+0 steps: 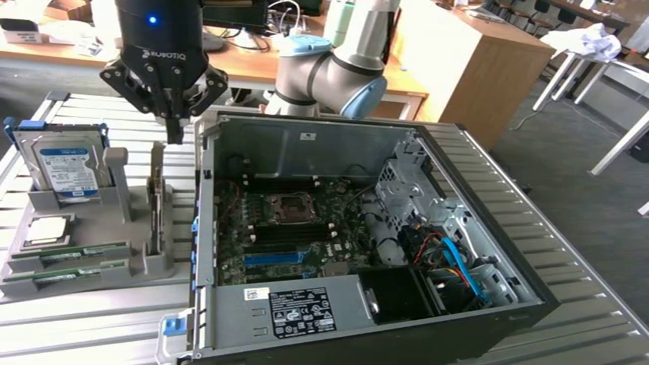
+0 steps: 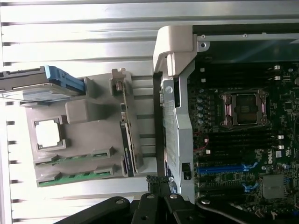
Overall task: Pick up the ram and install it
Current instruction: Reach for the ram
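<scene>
Plainly long, thin, green ram (image 1: 71, 254).

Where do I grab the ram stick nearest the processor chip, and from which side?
Probably take the ram stick at mid-span, from above, pinching across its thin faces. It appears to sit edge-up in the grey holder, whose tabs cover its ends, and the second stick lies close alongside.

Behind, wooden desks (image 1: 476, 68) stand on grey floor (image 1: 578, 198).
</scene>
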